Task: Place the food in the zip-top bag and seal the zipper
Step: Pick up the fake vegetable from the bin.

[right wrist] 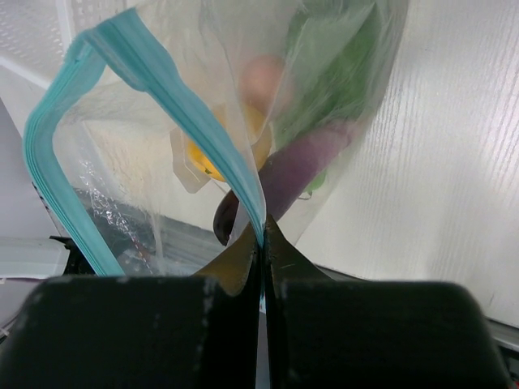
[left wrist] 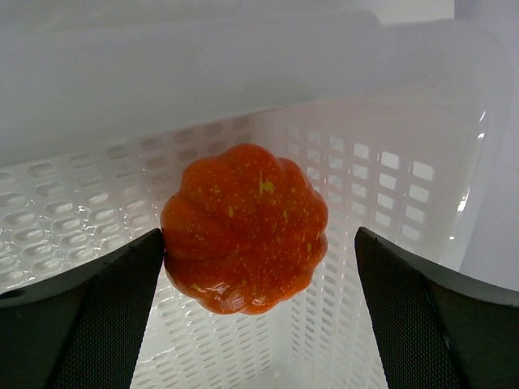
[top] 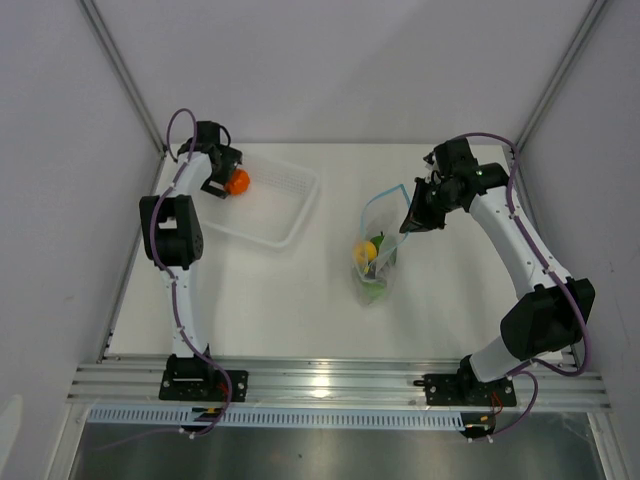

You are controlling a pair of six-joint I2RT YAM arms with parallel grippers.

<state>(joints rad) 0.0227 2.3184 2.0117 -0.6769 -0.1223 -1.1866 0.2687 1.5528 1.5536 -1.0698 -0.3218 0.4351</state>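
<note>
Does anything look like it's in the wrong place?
Yes. The orange pumpkin is alone in the white tray, while the other food is already inside the zip-top bag, whose mouth gapes open.

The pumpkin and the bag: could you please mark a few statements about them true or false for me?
1. The pumpkin sits between the fingers of the open left gripper. True.
2. The pumpkin is already inside the bag. False: it is at the tray, well apart from the bag.
3. The right gripper is shut on the bag's blue strip. True.
4. The bag is empty. False: yellow, green and purple food pieces show through it.
5. The bag's mouth is sealed. False: in the right wrist view the blue strip gapes in an open loop.
</note>
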